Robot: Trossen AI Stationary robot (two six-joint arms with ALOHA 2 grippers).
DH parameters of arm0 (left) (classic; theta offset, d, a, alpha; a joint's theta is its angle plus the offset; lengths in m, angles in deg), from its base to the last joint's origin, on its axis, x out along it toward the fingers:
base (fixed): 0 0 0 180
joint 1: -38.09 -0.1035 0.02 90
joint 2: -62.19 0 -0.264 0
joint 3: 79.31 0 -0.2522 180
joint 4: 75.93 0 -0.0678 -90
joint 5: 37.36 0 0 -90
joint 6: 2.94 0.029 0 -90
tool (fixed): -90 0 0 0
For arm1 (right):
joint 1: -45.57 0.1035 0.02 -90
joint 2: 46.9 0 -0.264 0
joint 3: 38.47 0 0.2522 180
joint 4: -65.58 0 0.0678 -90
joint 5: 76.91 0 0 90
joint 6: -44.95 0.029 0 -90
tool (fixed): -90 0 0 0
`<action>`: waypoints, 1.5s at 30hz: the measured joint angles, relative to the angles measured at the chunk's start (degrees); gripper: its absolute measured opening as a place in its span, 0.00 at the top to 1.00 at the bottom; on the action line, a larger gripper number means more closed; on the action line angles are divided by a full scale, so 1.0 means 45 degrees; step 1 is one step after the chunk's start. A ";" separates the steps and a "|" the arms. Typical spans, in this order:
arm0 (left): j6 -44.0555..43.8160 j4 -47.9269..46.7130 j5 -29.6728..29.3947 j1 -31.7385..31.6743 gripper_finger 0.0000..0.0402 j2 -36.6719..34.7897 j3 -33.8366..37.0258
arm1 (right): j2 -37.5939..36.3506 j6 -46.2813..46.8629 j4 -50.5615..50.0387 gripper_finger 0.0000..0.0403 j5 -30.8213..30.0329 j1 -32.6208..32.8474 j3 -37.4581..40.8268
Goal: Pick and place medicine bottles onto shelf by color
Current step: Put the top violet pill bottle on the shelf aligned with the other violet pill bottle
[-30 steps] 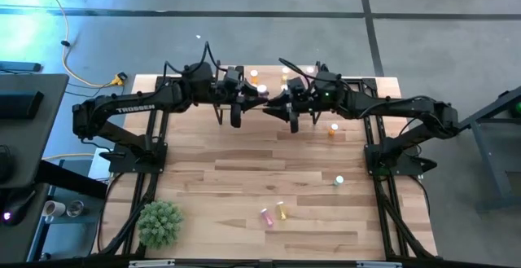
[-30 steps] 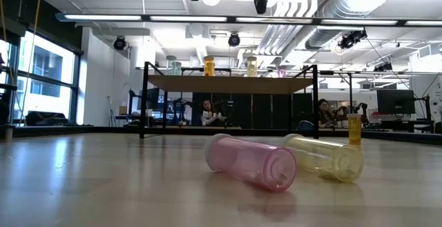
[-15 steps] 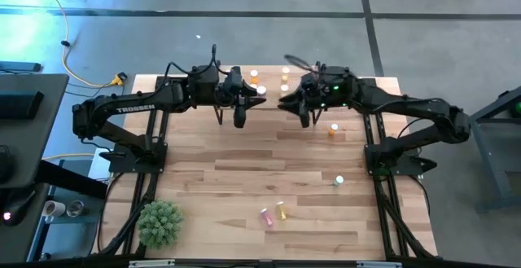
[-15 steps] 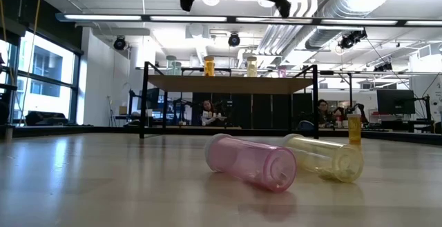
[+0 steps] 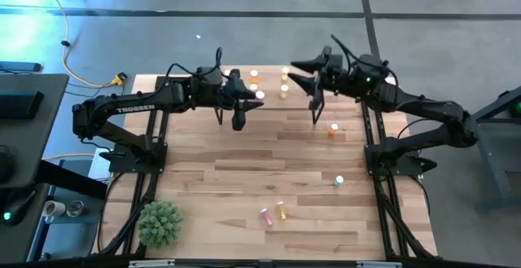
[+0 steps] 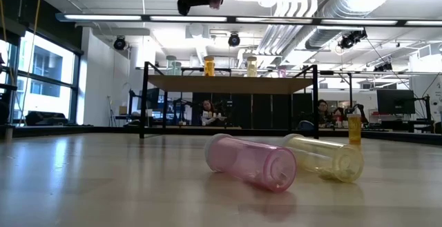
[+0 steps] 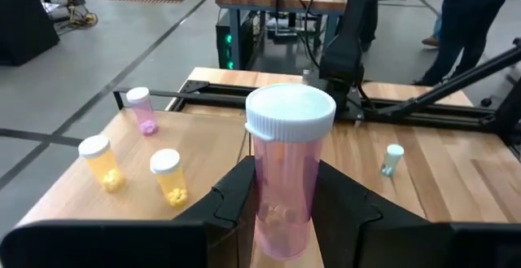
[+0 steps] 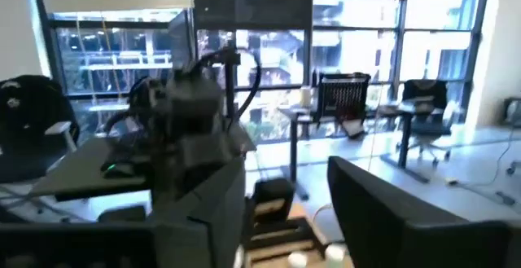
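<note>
The left pincer (image 7: 281, 195) is clamped tight on a pink bottle (image 7: 286, 178), held upright with its white cap up, high above the table (image 5: 244, 162) near the shelf (image 6: 231, 83) at twelve o'clock. The right pincer (image 8: 285, 211) is raised at about one o'clock, its fingers spread apart with nothing between them. A second pink bottle (image 6: 252, 161) and a yellow bottle (image 6: 324, 157) lie on their sides at six o'clock.

high: overhead, straight down | low: tabletop level | wrists: forward
</note>
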 joint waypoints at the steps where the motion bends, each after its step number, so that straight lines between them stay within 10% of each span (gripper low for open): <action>1: 0.0080 -0.0019 -0.0038 0.0052 0.79 0.0000 0.0000 | 0.0109 -0.0058 -0.0029 0.56 0.0000 -0.0024 -0.0214; 10: 0.0432 -0.0306 -0.1145 0.0466 0.79 0.0000 0.0000 | 0.1825 -0.0100 -0.1582 0.46 0.1943 0.0068 -0.1804; 45: 0.0434 -0.0592 -0.1741 0.0556 0.79 -0.0005 0.0000 | 0.4302 -0.0765 -0.2520 0.46 0.1904 0.0745 -0.2010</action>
